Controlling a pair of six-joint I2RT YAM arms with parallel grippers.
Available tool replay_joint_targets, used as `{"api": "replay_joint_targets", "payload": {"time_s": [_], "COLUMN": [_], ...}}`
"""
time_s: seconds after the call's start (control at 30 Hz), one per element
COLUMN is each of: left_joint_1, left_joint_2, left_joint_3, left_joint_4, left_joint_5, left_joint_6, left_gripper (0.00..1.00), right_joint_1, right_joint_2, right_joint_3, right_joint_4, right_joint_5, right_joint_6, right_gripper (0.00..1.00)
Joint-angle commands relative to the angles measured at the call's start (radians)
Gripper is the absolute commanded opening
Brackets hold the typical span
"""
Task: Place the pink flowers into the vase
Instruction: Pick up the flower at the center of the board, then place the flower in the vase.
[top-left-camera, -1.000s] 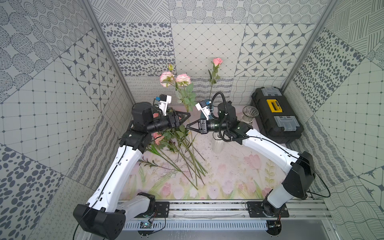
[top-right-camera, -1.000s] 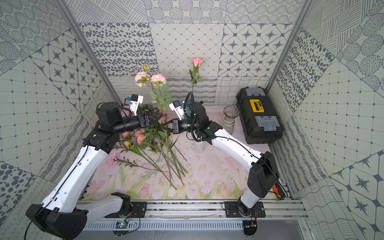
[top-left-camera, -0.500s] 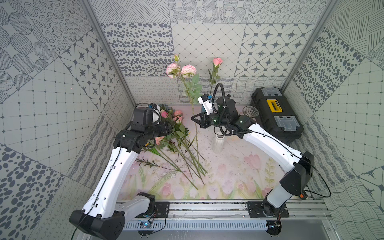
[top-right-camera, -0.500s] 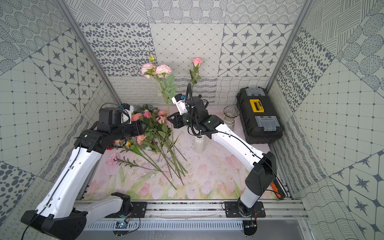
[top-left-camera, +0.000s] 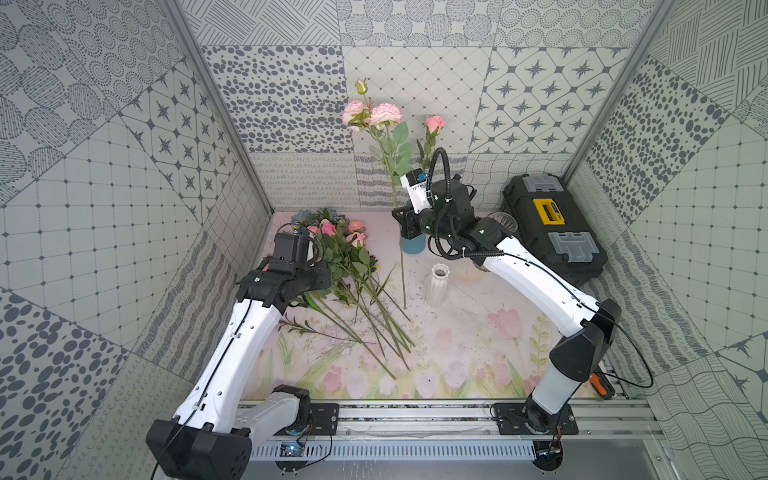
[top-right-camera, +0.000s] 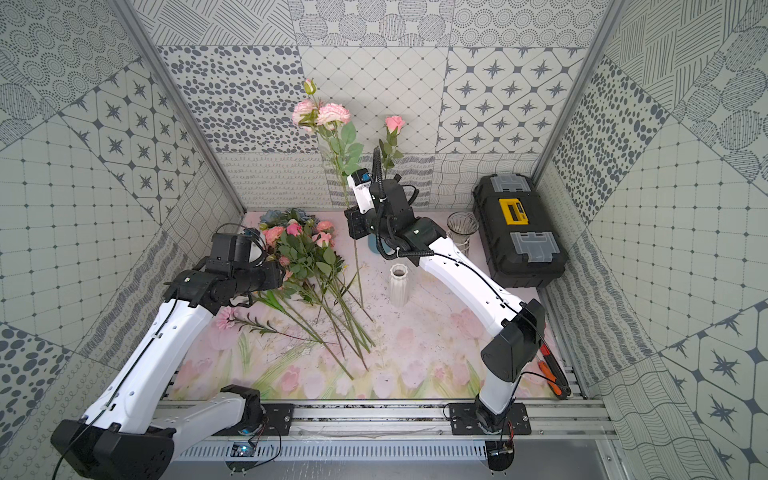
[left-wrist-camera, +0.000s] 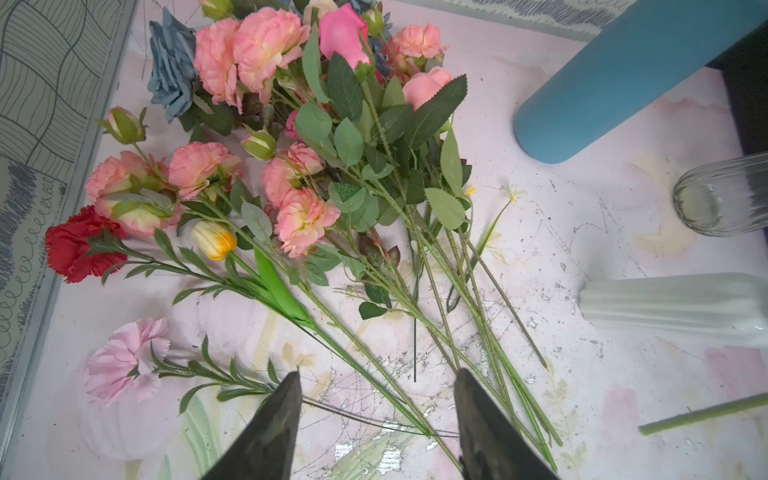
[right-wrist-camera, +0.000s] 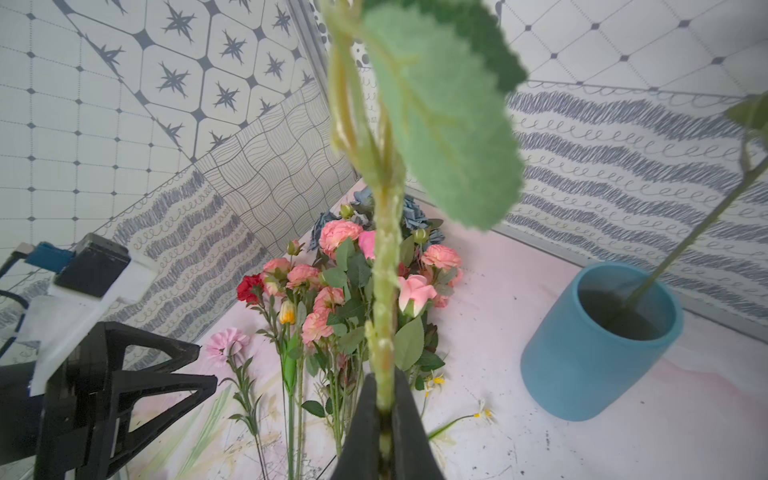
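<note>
**Right jaws clamped on a pink stem, left jaws apart over the heap**

The right gripper (right-wrist-camera: 384, 388) has its jaws closed tight on the green stalk of a pink flower stem (top-left-camera: 372, 114). It holds the stem upright above the middle of the tabletop (top-left-camera: 478, 353), toward the far edge. Two ruffled blooms and a bud stand high above the gripper. The bare lower end hangs down just beside the white ribbed vase (top-left-camera: 436, 286), between that vase and the heap. Whether its tip touches the tabletop cannot be told.

The left gripper (left-wrist-camera: 376, 374) has its jaws roughly half open, with nothing between them. It hangs over the lower stems of the other pink flowers (left-wrist-camera: 303, 216). These lie in a heap with blooms toward the far-left corner and stems fanning toward the near edge. The fingers (left-wrist-camera: 282, 415) do not touch a stem.

In the same heap lie blue-grey flowers (left-wrist-camera: 170, 70), a red carnation (left-wrist-camera: 79, 245), a yellow bud (left-wrist-camera: 214, 239) and a pale pink carnation (left-wrist-camera: 120, 361). The blue vase (top-left-camera: 411, 245) stands near the middle of the far edge with a single pink rose (top-left-camera: 435, 123) upright in it. A glass vase (top-right-camera: 461, 226) stands beside the black toolbox (top-left-camera: 552, 232) at the far-right corner.
</note>
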Motion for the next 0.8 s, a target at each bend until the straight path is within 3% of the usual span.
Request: {"api": "replay_joint_targets", "payload": {"time_s": [0.0,0.4,0.77], "left_joint_1": [0.016,0.018,0.022], "left_joint_2": [-0.011,-0.042,-0.037], "left_joint_3": [-0.014,-0.034,-0.034], "left_joint_4": [0.038,0.034,0.033], "left_joint_5": [-0.020,-0.063,-0.048], "left_joint_6": [0.034,0.039,0.040], "left_gripper": [0.58,0.58,0.57], "right_joint_1": [-0.003,-0.039,-0.093], "right_joint_2": [0.020,0.136,0.267], "right_joint_3": [0.075,0.330,0.588], "right_joint_4": [0.037,0.094,0.174], "right_joint_5": [0.089,0.243,0.304], "right_joint_6": [-0.062,-0.169,-0.278], "right_gripper": [0.00,0.00,0.00]}}
